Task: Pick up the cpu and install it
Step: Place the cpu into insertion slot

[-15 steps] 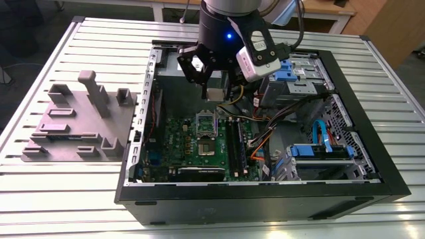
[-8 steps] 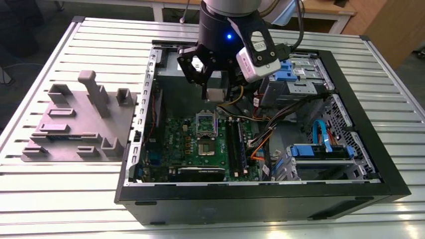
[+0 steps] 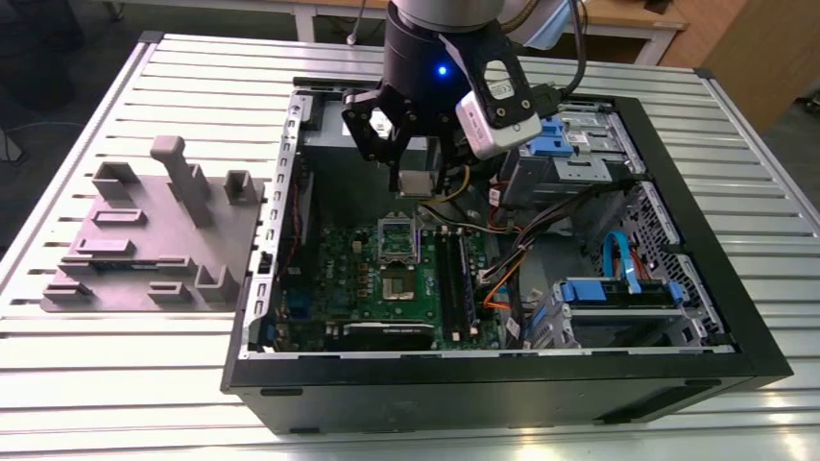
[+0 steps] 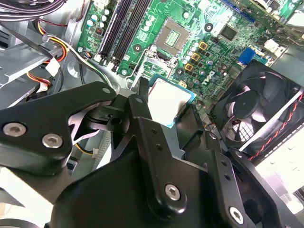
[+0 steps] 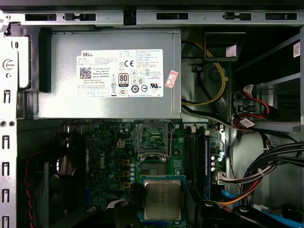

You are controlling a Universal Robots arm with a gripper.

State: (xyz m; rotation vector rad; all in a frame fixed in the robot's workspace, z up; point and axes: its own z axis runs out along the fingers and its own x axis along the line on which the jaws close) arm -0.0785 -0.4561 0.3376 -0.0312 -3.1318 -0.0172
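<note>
Exterior view is showing the end effector (image 3: pixel 412 179) hanging inside the open PC case (image 3: pixel 717 288) w/ the cpu (image 3: pixel 418 182) pinched between its fingers, so it's closed on the chip. First wrist view is giving the clearest look: the cpu (image 5: pixel 162 199) is sitting flat in the grip, shiny lid facing the camera, green edge showing round it.

Pick-up half is looking done, imo. Install half isn't. The CPU socket (image 5: pixel 153 139) on the motherboard (image 4: pixel 223 52) is lying below & ahead of the end effector, apart from the chip, and nothing seems to be sitting in it. RAM sticks (image 5: pixel 192 152) are running just beside the socket, and the power supply (image 5: pixel 104 71) is lying further out beyond it. A grey fixture tray (image 3: pixel 148 240) is resting on the counter (image 3: pixel 192 58) outside the case, well away from the end effector.
</note>
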